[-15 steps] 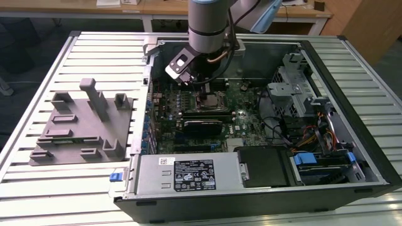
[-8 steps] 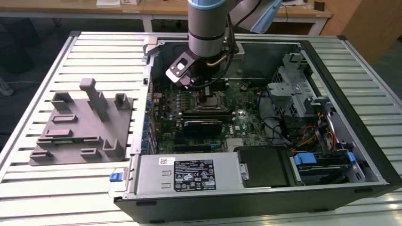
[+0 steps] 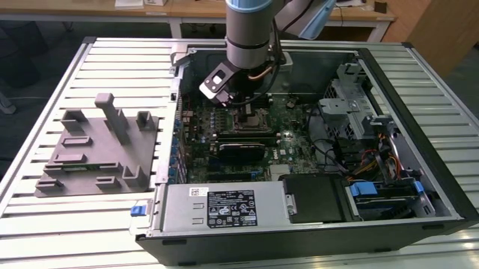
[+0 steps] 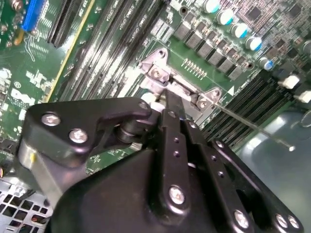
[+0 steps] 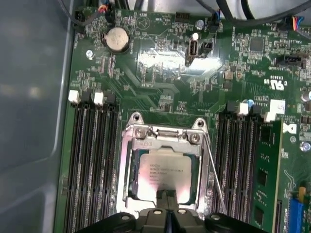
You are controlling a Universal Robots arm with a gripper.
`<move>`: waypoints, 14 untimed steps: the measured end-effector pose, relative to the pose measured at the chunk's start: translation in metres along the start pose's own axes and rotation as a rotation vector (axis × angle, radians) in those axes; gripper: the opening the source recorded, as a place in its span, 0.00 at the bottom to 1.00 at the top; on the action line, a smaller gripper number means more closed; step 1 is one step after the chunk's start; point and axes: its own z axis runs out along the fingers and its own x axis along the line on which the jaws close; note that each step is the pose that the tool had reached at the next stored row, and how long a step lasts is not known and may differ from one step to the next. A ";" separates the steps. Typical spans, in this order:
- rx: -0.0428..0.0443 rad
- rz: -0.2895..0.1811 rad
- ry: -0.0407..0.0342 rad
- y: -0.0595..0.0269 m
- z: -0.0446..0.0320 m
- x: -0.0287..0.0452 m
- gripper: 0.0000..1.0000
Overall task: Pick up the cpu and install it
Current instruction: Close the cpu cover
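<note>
In the exterior view, an open computer case point(image 3: 299, 241) is seen lying on a slatted worktop point(image 3: 75, 224). The arm point(image 3: 247, 33) is lowered into the case, directly above the socket point(image 3: 243, 120) on the green motherboard point(image 3: 292, 140). A grey moulded tray point(image 3: 97, 148) is set on the worktop well to the exterior view's left of the socket, outside the case. A silver power supply point(image 3: 224, 207) is mounted in the case, nearer the camera than the socket.

In the second wrist view, the black pincer point(image 4: 164, 99) is shown reaching down to the socket's metal frame point(image 4: 158, 73), its tips right at the frame's edge. Its fingers point(image 4: 170, 126) are drawn close together. Rows of dark memory slots point(image 4: 97, 53) run beside the socket, and a thin wire lever point(image 4: 243, 119) is stretched out from the socket's corner.

In the first wrist view, the cpu point(image 5: 163, 172) is seen lying flat inside the socket point(image 5: 131, 165), its silver top framed by the metal bracket. The pincer point(image 5: 167, 196) is held narrow, its tips together at one edge of the cpu; whether that edge is gripped cannot be told. Memory slots point(image 5: 90, 160) are ranged on both sides of the socket, the wire lever point(image 5: 214, 170) runs along one side of it, and a coin cell point(image 5: 118, 40) is seated well apart from it.
</note>
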 end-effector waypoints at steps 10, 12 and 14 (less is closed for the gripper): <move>0.0004 -0.001 0.0001 0.0047 -0.0157 -0.0001 0.11; 0.0002 -0.001 0.0003 0.0047 -0.0161 0.0000 0.11; 0.0002 -0.001 0.0003 0.0047 -0.0162 -0.0001 0.11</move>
